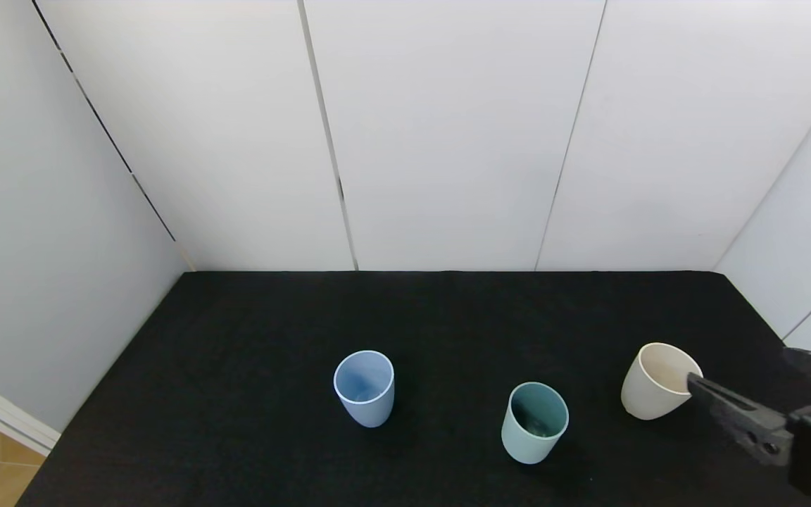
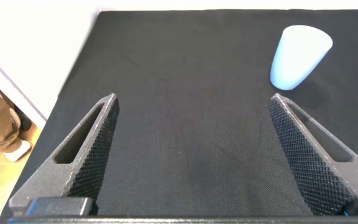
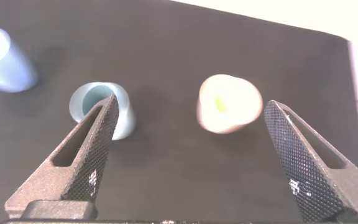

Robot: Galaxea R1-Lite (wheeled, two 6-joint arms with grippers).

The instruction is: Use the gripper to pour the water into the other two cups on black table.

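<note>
Our right gripper point(image 3: 188, 155) hangs above the black table point(image 1: 250, 331) near its right edge, with its fingers point(image 3: 86, 155) spread wide apart and holding nothing. In the head view its dark finger point(image 1: 733, 408) reaches in from the lower right, its tip just beside the cream-beige cup point(image 1: 657, 381), though we cannot tell whether the two touch. From our right wrist view, that cream-beige cup point(image 3: 229, 103) stands ahead of the gripper, in line with the gap between the fingers and nearer one of them. The teal cup point(image 1: 534, 422) sits further to the gripper's left, upright on the cloth, with a faint glint of water point(image 1: 536, 425) low inside it. Beyond it, further left again and well apart from the gripper, stands the light blue tumbler point(image 1: 365, 387), also upright.

Our left gripper point(image 2: 194, 155) is held well above table height, facing the left part of the table, its fingers likewise wide apart and empty; the light blue tumbler point(image 2: 299, 56) shows ahead of it, off to one side. White wall panels point(image 1: 448, 134) border the table.
</note>
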